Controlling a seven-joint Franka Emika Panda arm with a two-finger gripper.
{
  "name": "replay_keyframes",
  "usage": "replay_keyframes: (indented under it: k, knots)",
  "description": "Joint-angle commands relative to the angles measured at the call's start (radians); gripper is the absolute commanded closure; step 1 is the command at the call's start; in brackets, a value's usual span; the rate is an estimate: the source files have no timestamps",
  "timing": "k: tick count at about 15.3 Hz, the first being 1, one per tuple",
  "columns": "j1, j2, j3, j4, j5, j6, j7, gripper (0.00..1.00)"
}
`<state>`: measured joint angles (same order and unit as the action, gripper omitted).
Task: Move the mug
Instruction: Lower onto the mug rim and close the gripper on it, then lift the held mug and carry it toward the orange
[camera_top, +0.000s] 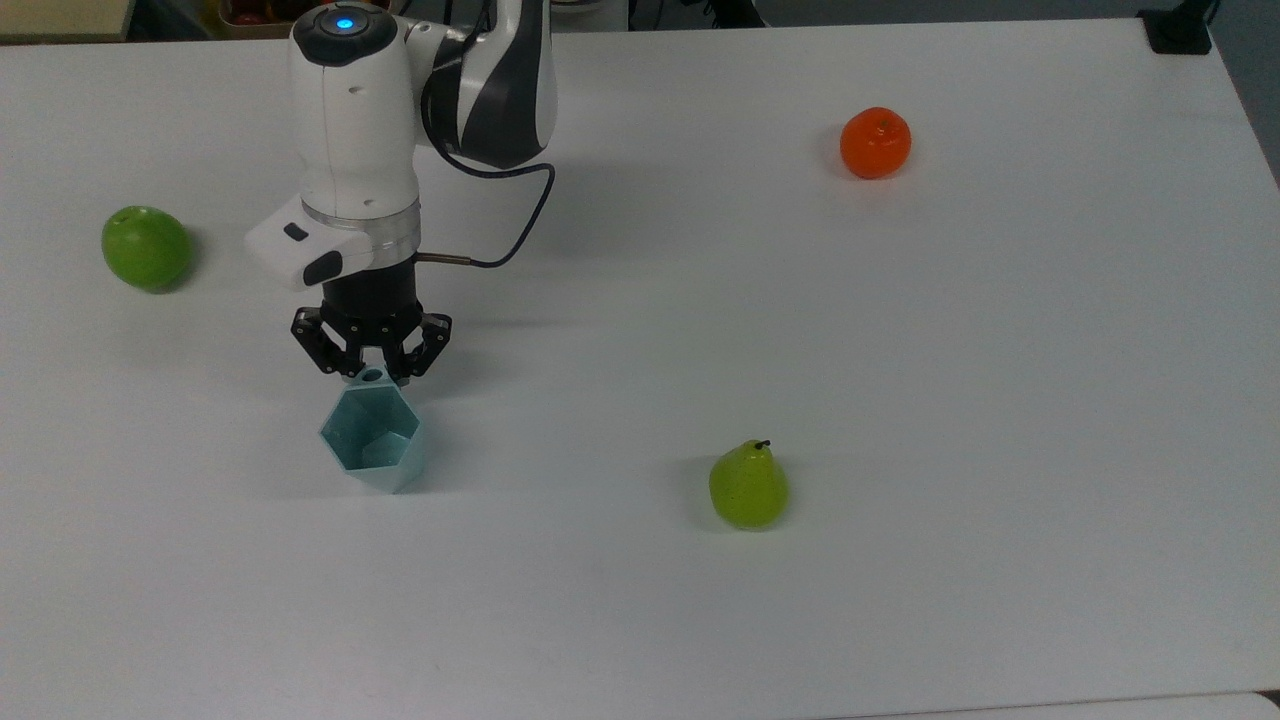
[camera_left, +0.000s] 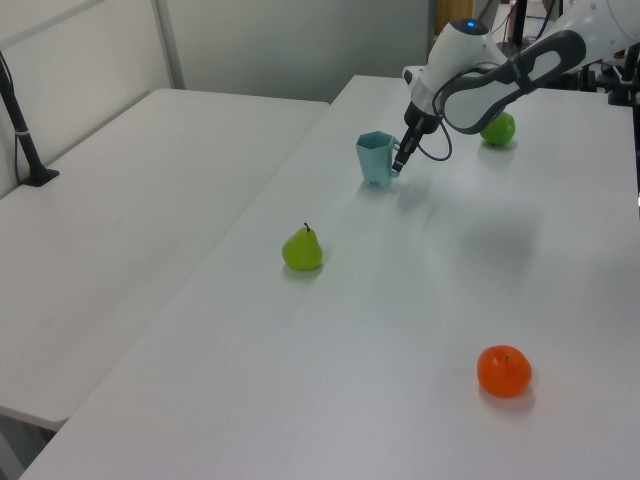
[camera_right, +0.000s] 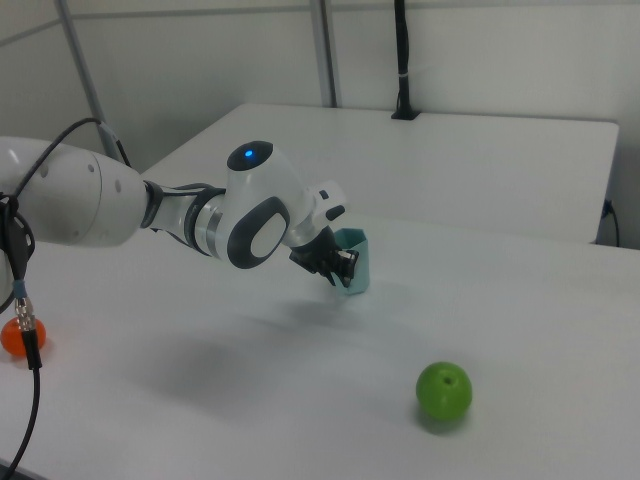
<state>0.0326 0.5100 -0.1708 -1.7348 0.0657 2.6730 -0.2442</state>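
Top view, left to right. A green apple (camera_top: 146, 247) sits at the left edge of the frame on the white bench (camera_top: 900, 400), well apart from the other items.

Right of it, left of centre, the arm descends from the upper left of the frame and ends in the black end effector (camera_top: 371, 372). Its fingers are drawn together and clamped on the handle of the mug (camera_top: 374, 442). The fingertips meet the mug at that handle; the mug body lies just below them in the frame.

The mug is pale light blue, hexagonal and faceted, narrowing toward its base. Its open mouth faces the camera, tipped slightly toward the top view's left, and the inner facets are visible. Whether its base rests on the bench or is just clear of it cannot be told.

A yellow-green pear (camera_top: 748, 485) stands right of centre, lower half of the frame, stem up. An orange (camera_top: 875, 143) lies in the upper right.

Left view: the mug (camera_left: 376, 159) appears upper centre, with the end effector (camera_left: 398, 166) touching its right side.

Right view: the mug (camera_right: 353, 261) sits at centre, with the end effector (camera_right: 340, 270) on its left side.
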Motion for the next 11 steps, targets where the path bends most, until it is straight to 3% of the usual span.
replay_keyframes:
  k: [1, 9, 11]
  knots:
    - [0.012, -0.031, -0.010, -0.011, 0.019, -0.007, -0.010, 1.00]
    - [0.018, -0.203, -0.007, -0.014, 0.022, -0.237, -0.010, 1.00]
    - [0.018, -0.272, -0.007, -0.012, 0.022, -0.377, -0.012, 1.00]
